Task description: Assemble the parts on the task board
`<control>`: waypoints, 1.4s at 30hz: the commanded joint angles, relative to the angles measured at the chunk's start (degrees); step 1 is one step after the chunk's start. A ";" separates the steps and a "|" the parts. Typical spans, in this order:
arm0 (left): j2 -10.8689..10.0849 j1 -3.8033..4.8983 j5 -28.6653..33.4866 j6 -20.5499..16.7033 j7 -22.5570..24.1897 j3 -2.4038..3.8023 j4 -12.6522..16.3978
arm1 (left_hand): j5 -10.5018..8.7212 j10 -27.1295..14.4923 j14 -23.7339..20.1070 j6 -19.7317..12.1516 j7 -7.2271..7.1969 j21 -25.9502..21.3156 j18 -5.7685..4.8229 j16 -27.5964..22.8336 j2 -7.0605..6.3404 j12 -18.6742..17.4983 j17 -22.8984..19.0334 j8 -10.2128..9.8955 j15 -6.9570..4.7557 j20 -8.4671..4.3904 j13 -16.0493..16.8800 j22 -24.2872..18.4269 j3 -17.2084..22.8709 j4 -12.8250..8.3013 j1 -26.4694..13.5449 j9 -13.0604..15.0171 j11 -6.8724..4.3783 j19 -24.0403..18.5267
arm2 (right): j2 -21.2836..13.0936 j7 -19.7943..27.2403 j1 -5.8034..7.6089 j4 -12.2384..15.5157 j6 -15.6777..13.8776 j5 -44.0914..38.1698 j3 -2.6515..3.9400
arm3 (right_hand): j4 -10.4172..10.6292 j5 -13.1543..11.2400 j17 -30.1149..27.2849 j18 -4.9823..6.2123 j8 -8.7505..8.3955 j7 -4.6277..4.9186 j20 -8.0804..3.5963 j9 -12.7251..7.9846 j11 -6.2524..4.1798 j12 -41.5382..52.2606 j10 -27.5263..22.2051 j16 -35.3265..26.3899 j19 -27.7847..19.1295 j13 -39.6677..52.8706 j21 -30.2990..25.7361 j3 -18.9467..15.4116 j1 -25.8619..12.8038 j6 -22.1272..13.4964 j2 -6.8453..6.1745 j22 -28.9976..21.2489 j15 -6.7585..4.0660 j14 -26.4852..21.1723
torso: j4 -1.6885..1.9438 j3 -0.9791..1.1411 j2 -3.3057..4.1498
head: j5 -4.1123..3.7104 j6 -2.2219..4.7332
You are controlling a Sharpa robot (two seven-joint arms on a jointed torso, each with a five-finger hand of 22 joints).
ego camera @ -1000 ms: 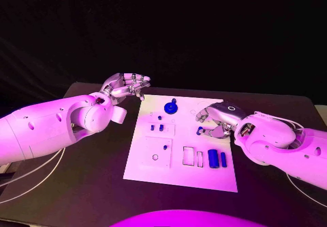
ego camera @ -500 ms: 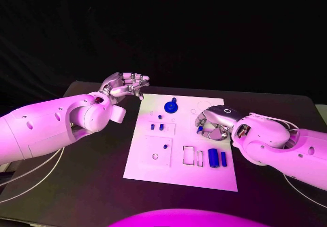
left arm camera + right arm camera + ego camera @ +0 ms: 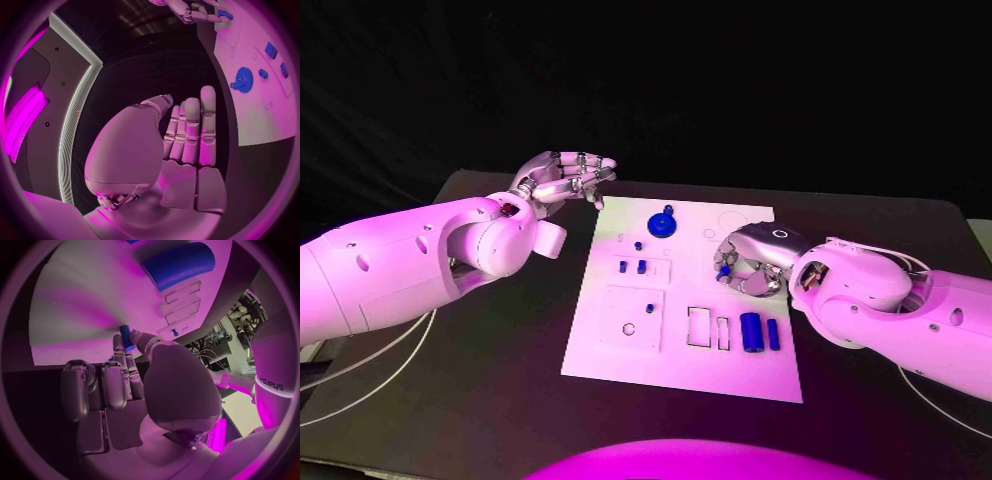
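White rectangular task board [image 3: 678, 350] lies flat in the middle of the black surface [image 3: 473, 400], seen from the head camera between the two arms. On it, just beside the left hand [image 3: 565, 180], sits a blue gear-shaped part [image 3: 662, 226]; two small blue pegs [image 3: 633, 268] stand further in, and two blue cylinders [image 3: 760, 333] lie side by side close under the right hand [image 3: 749, 262]. That right hand hovers over the board's edge with a small blue peg [image 3: 723, 271] pinched between thumb and fingers. The left hand is raised off the board's far corner, fingers nearly straight and holding nothing. From the left wrist camera, the left hand [image 3: 181, 145] shows its fingers held together and upright with an empty palm; beyond the fingertips lie the board [image 3: 262, 120] and the blue gear [image 3: 242, 79], well apart from the hand. From the right wrist camera, the right hand [image 3: 134, 385] grips the small blue peg [image 3: 125, 337] at its fingertips, just above the white board [image 3: 87, 305], with a large blue cylinder [image 3: 179, 263] lying beyond it.
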 commanded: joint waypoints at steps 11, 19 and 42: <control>0.24 -0.04 0.32 0.79 0.15 0.03 -0.12 | 0.14 -0.56 -0.24 -0.40 0.16 -0.31 0.38 -0.27 0.15 0.30 -0.10 -0.12 0.19 -0.03 0.06 -0.10 0.36 0.11 -0.55 -0.04 -0.03 0.29 | -1.83 -0.82 0.46 3.64 -5.21 -0.43 0.25 | -1.90 -1.19 0.48 -0.74 1.15 -0.15 -0.69 0.97 -0.43 -0.25 1.94 0.60 2.75 0.32 1.94 1.98 1.57 0.96 1.10 11.57 -0.69 2.05 | 0.03 0.02 -0.10 | -0.01 -0.11; 0.57 -0.10 0.51 0.76 0.16 0.02 -0.33 | 0.14 -0.56 -0.24 -0.40 0.16 -0.31 0.38 -0.27 0.15 0.30 -0.10 -0.12 0.19 -0.03 0.06 -0.10 0.36 0.11 -0.55 -0.04 -0.03 0.29 | -3.75 -1.12 2.11 10.36 -6.18 1.08 1.28 | -2.04 -1.20 0.53 -0.79 1.19 -0.14 -0.70 1.02 -0.44 -0.28 2.01 0.63 2.82 0.34 2.14 2.01 1.58 0.97 1.02 11.66 -0.71 2.06 | 0.06 -0.03 -0.08 | 0.34 -0.34; 2.45 -0.14 0.99 1.04 0.12 0.01 -0.66 | 0.12 -0.61 -0.24 -0.41 0.16 -0.34 0.38 -0.24 0.22 0.43 -0.14 -0.07 0.19 -0.01 0.08 -0.11 0.54 0.08 -0.73 -0.03 -0.03 0.29 | 11.91 2.47 -3.95 6.50 -4.93 0.38 -0.04 | -2.47 -0.79 -0.07 -0.65 1.22 0.00 -0.74 1.15 -0.35 -0.59 1.96 0.32 2.58 0.36 1.49 2.36 1.55 0.70 1.03 11.43 -0.69 1.93 | -0.06 -0.09 -0.03 | 1.91 -0.63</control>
